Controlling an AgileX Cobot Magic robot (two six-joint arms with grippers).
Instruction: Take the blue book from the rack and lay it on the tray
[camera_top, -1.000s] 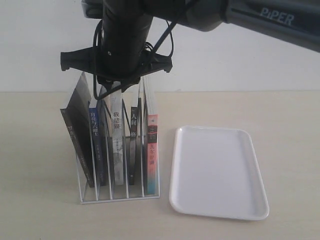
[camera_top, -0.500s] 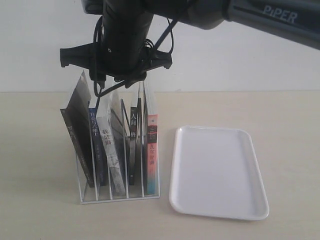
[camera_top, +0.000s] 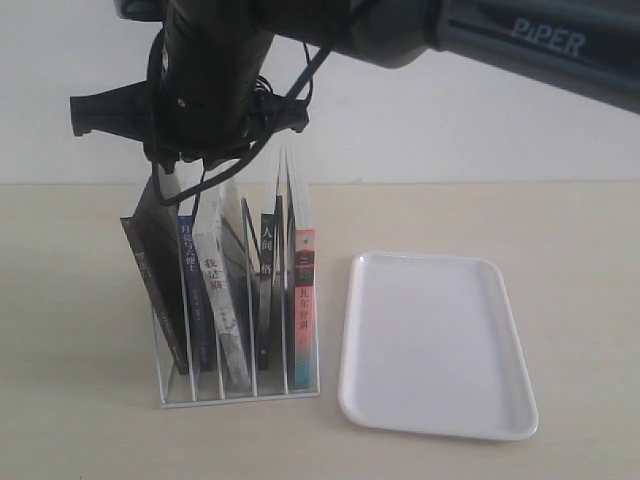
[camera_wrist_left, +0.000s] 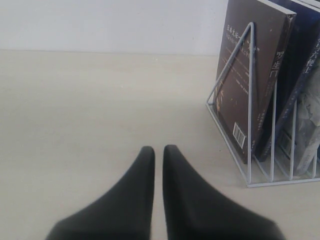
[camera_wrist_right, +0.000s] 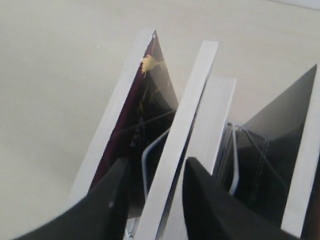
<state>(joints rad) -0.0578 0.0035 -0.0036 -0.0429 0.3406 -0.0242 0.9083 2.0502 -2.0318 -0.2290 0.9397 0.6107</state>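
Observation:
The white wire rack holds several upright books. The blue book stands second from the left, its dark blue spine facing me, between a leaning black book and a tilted white-spined one. My right gripper reaches across and hangs over the rack's left end. In the right wrist view this gripper is open, one finger on each side of the blue book's thin top edge, with gaps showing. My left gripper is shut and empty, low over the table beside the rack. The white tray lies to the right.
A white-spined book, a black-spined book and a pink-and-teal-spined book fill the other slots. The black book shows its barcode in the left wrist view. A pale wall stands behind the table.
My right gripper has moved left, from over the white-spined book to over the blue book. The white-spined book has tipped to the left in its slot.

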